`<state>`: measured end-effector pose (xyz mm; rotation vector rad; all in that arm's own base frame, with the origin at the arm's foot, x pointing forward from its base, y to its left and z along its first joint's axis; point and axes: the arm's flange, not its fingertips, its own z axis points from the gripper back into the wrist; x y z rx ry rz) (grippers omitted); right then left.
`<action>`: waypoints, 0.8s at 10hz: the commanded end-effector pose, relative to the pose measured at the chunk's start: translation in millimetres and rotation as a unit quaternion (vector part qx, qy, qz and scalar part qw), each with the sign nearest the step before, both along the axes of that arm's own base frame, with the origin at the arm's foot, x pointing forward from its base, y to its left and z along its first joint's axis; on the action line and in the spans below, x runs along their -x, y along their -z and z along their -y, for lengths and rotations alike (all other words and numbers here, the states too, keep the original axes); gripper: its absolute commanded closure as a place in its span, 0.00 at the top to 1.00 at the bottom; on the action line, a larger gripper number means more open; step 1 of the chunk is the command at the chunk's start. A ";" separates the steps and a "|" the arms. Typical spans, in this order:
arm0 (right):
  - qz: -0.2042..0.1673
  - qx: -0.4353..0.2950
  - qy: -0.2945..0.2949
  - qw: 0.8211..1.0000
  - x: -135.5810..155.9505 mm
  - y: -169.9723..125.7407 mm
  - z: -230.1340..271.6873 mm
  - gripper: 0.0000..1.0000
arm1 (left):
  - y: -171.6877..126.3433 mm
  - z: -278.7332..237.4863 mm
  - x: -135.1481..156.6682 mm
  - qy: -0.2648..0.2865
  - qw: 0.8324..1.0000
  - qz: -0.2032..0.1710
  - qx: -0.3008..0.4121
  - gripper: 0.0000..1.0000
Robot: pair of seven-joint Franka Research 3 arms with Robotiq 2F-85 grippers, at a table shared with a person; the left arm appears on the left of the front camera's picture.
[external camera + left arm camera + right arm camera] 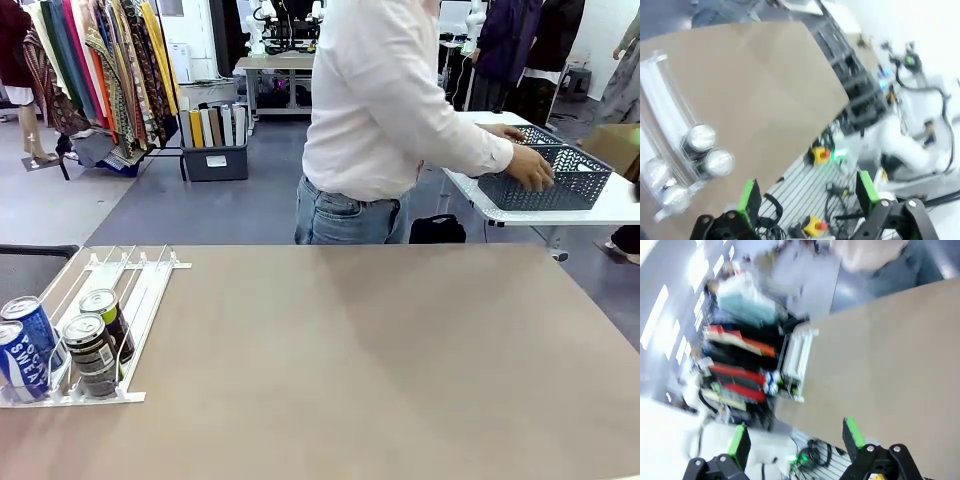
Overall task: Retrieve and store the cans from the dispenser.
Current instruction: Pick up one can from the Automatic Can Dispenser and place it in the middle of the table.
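**Front view.** A flat white dispenser (150, 290) of parallel lanes with thin clear rails lies along the left edge of a tan table (380, 350). Four cans (92, 352) with silver tops stand upright at its near end, two to a lane. The two blue cans (30, 330) with white lettering are in the lane toward picture left, and the two black cans (105, 315) are in the lane just beside them. In each lane one can stands directly behind the other. A person (380, 100) stands at the far edge of the table, turned toward picture right. One hand (530, 168) rests on the rim of a dark lattice basket (575, 185), which sits on a white side table (620, 208) well apart from the dispenser.

**Left wrist view.** The left gripper (807, 197) hangs over the near edge of the table, its jaws spread wide with nothing between the green pads (749, 197). The silver tops of the four cans show from above, grouped at the end of the dispenser, near the gripper but apart from it.

**Right wrist view (blurred).** The right gripper (796, 440) is likewise spread wide and empty. The dispenser lies across the table from it, well apart, with the cans at one end.
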<state>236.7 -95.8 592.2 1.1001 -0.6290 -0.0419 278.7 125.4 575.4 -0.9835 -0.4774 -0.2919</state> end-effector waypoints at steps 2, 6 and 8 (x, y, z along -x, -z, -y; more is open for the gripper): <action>-0.015 -0.071 0.081 0.994 55.5 96.1 39.7 1.00 | 42.9 -90.9 38.2 -0.135 0.982 0.015 0.130 1.00; -0.041 -0.096 0.109 0.989 40.3 61.5 114.1 1.00 | 58.6 -135.6 78.9 -0.200 0.968 0.013 0.150 1.00; -0.041 -0.096 0.109 0.989 40.3 61.5 114.1 1.00 | 58.6 -135.6 78.9 -0.200 0.968 0.013 0.150 1.00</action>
